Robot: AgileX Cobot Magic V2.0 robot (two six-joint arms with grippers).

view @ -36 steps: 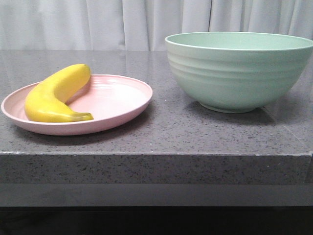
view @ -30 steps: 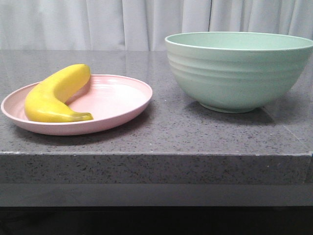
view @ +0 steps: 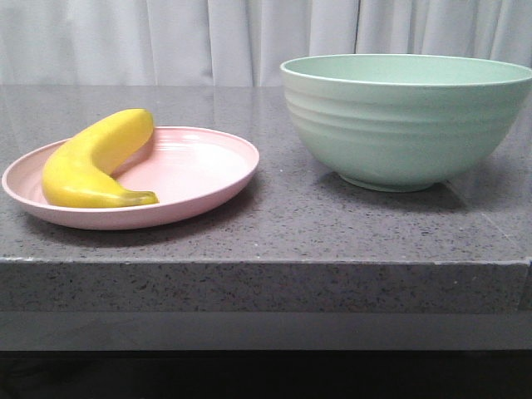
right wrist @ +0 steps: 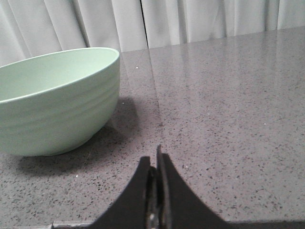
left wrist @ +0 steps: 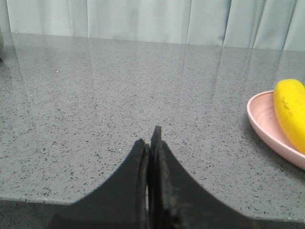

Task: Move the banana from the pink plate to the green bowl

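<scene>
1. Lying on the plate, the banana rested left of the bowl, well apart.
2. We held our left claw pressed together over the counter.
3. Our right claw sat together too, beside the bowl.

bright yellow banana, pale pink plate with faint rings, ridged mint-green bowl, all on a speckled grey counter, white curtain behind.
</scene>
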